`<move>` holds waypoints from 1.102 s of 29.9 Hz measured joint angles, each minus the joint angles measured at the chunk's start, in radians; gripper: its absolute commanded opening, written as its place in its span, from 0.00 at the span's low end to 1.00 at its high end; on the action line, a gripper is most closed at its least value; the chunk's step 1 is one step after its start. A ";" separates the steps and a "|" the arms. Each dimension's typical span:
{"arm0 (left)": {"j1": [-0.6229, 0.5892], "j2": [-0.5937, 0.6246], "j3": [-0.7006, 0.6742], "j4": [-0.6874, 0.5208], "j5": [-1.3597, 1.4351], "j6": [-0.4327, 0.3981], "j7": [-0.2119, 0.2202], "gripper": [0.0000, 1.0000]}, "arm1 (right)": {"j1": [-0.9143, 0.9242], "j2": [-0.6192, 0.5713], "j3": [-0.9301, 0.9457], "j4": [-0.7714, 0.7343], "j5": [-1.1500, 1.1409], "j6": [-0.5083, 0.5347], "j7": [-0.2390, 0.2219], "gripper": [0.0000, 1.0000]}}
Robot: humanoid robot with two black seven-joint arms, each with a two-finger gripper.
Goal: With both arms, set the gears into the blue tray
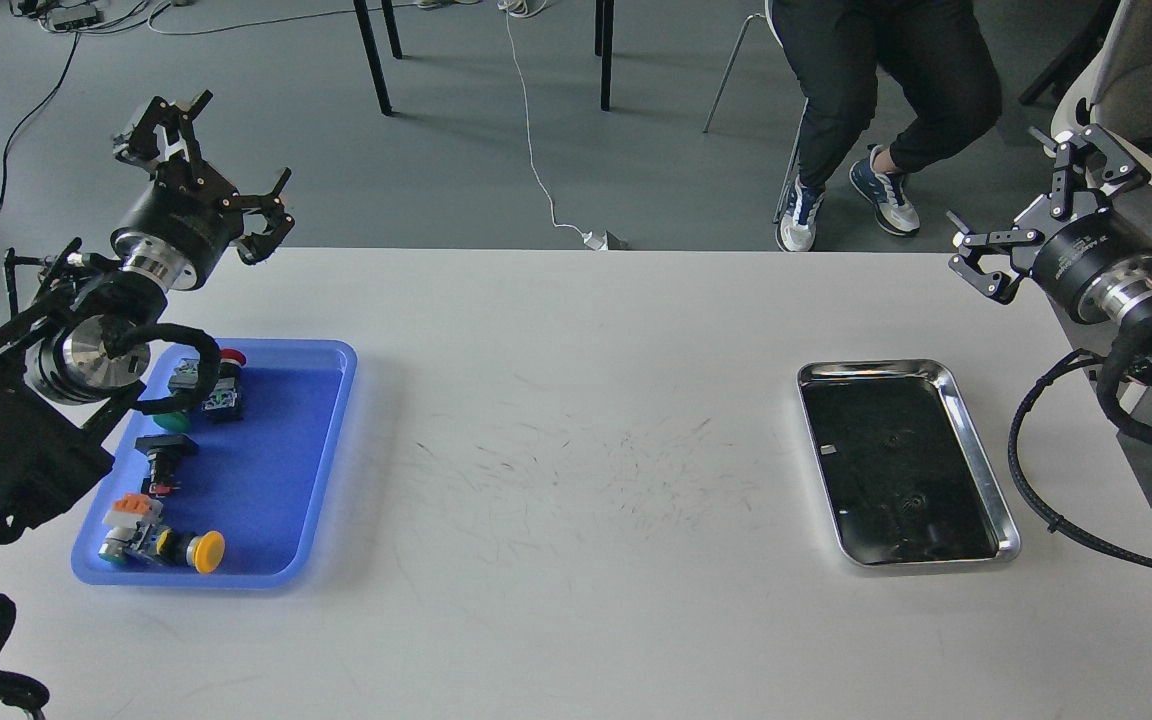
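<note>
The blue tray (326,440) lies at the table's left and holds several push-button switches with red, green and yellow caps. The steel tray (976,470) at the right is empty, with only faint marks on its dark inside. My left gripper (224,165) hangs open and empty above the table's far left edge, behind the blue tray. My right gripper (1034,200) is open and empty too, held above the far right edge, behind and to the right of the steel tray.
White table (576,420) with fine dark scratch marks in the middle. My left arm's elbow and cable overlap the blue tray's left side. A seated person's legs (876,110) and chair legs stand beyond the far edge.
</note>
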 measured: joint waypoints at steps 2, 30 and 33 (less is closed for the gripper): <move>0.000 -0.004 0.004 0.000 0.002 0.006 0.000 0.99 | 0.000 0.000 0.000 0.001 0.000 0.000 0.000 0.99; 0.010 0.003 0.018 0.000 0.039 0.005 -0.024 0.99 | 0.002 -0.040 -0.067 0.025 -0.008 0.010 -0.009 0.99; 0.009 0.003 0.018 0.000 0.051 0.008 -0.024 0.99 | 0.009 -0.064 -0.093 0.041 -0.012 0.011 -0.012 0.99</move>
